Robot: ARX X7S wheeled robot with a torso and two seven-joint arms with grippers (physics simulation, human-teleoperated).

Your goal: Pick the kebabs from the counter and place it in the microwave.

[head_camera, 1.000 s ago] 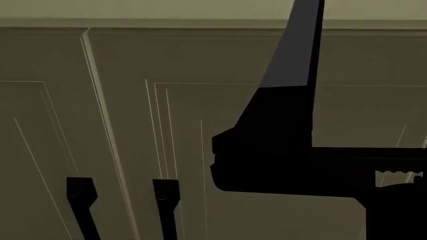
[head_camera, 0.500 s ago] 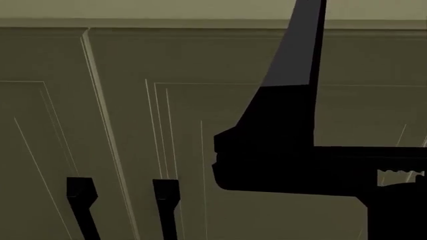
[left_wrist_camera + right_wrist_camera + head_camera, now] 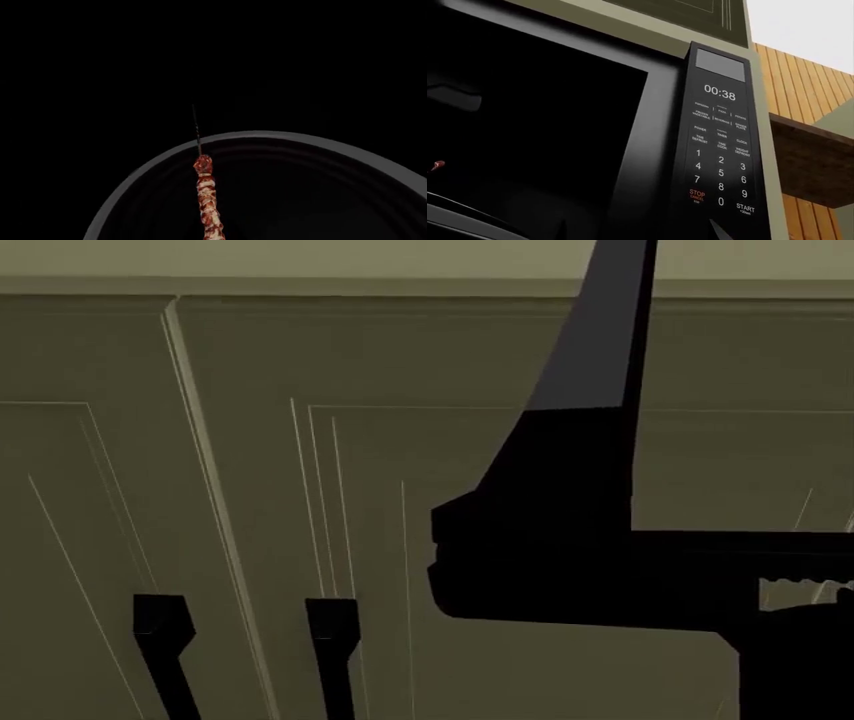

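In the left wrist view the kebabs (image 3: 207, 200), a thin dark skewer with red and pale chunks, reach out from the lower edge of the picture. They hang over a dark round turntable with a grey rim (image 3: 267, 135), in blackness. The left gripper's fingers do not show, but the skewer lies along the gripper's axis as if held. In the right wrist view the microwave (image 3: 720, 150) stands open, and a small red tip of the kebabs (image 3: 437, 165) shows in its dark cavity. The right gripper's fingers are lost in the dark. The counter is out of view.
The head view shows pale olive-grey panelled cabinet doors (image 3: 267, 440) with two black handles (image 3: 163, 625). A black arm silhouette (image 3: 561, 540) rises in front of them. The microwave's keypad reads 00:38. A wooden wall and shelf (image 3: 807, 150) lie beside the microwave.
In the head view the black arm silhouette has crept slightly to the right. The cabinet doors have not moved.
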